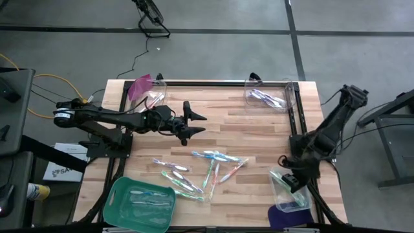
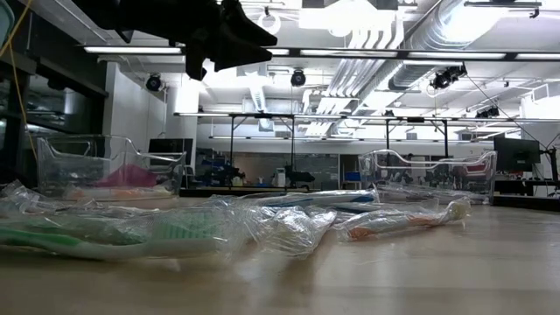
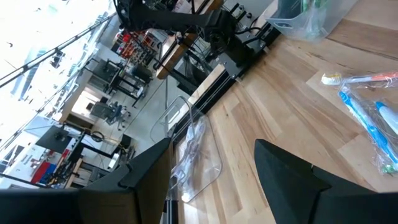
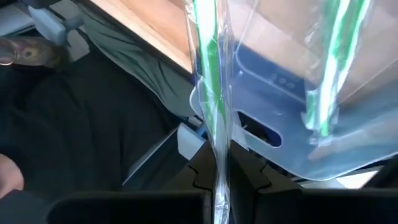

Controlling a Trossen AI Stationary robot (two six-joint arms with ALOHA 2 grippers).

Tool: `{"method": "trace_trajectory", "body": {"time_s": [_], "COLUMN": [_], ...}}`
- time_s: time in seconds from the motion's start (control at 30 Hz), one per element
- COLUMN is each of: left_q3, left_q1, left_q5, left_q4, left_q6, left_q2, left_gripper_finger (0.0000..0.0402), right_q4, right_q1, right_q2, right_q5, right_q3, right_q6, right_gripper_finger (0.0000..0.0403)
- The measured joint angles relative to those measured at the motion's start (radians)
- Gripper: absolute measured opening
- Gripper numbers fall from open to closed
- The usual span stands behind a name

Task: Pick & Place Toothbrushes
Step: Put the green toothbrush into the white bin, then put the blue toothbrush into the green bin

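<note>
**Right arm delivering a wrapped toothbrush to the near-right bin**

The right end effector (image 4: 221,180) is pressed together on a green wrapped toothbrush (image 4: 210,74), hanging over the clear bin (image 1: 289,189) at the table's (image 1: 259,123) near-right corner. This looks like the placing step: next it likely needs to lower and release into the bin. The left end effector (image 1: 191,121) hovers spread and empty above mid-table. More loose toothbrushes (image 1: 207,169) lie scattered nearby; others sit in the green tray (image 1: 116,197).
</note>
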Motion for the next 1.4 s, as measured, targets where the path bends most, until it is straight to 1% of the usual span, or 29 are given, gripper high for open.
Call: {"method": "trace_trajectory", "body": {"time_s": [0.13, 0.23, 0.37, 0.43, 0.57, 0.67, 0.87, 0.97, 1.2, 1.3, 1.4], "left_q3": [0.0, 0.0, 0.0, 0.0, 0.0, 0.0, 0.0, 0.0, 0.0, 0.0, 0.0], "left_q1": [0.0, 0.0, 0.0, 0.0, 0.0, 0.0, 0.0, 0.0, 0.0, 0.0, 0.0], "left_q5": [0.0, 0.0, 0.0, 0.001, 0.001, 0.001, 0.001, 0.001, 0.001, 0.001, 0.001], "left_q4": [0.0, 0.0, 0.0, 0.0, 0.0, 0.0, -0.009, -0.009, -0.009, -0.009, -0.01], "left_q6": [0.0, 0.0, 0.0, 0.0, 0.0, 0.0, 0.0, 0.0, 0.0, 0.0, 0.0], "left_q2": [0.0, 0.0, 0.0, 0.0, 0.0, 0.0, 0.0, 0.0, 0.0, 0.0, 0.0], "left_gripper_finger": [0.0221, 0.0221, 0.0221, 0.0221, 0.0221, 0.0221, 0.0221, 0.0221, 0.0221, 0.0221, 0.0221], "right_q4": [0.028, 0.029, 0.028, 0.017, -0.017, -0.024, -0.076, -0.104, -0.106, -0.105, -0.096], "right_q1": [0.083, 0.139, 0.206, 0.23, 0.247, 0.247, 0.247, 0.247, 0.244, 0.244, 0.244], "right_q2": [0.01, 0.021, 0.038, 0.052, 0.089, 0.124, 0.191, 0.207, 0.194, 0.167, 0.133], "right_q5": [0.086, 0.117, 0.137, 0.145, 0.159, 0.134, 0.086, 0.081, 0.103, 0.151, 0.18], "right_q3": [0.0, 0.0, 0.0, 0.0, 0.0, 0.0, 0.0, 0.0, 0.0, 0.0, 0.0], "right_q6": [0.072, 0.131, 0.216, 0.223, 0.224, 0.222, 0.213, 0.211, 0.163, 0.16, 0.162], "right_gripper_finger": [0.0013, 0.0013, 0.0013, 0.0013, 0.0013, 0.0019, 0.0061, 0.0086, 0.0139, 0.0151, 0.0153]}}
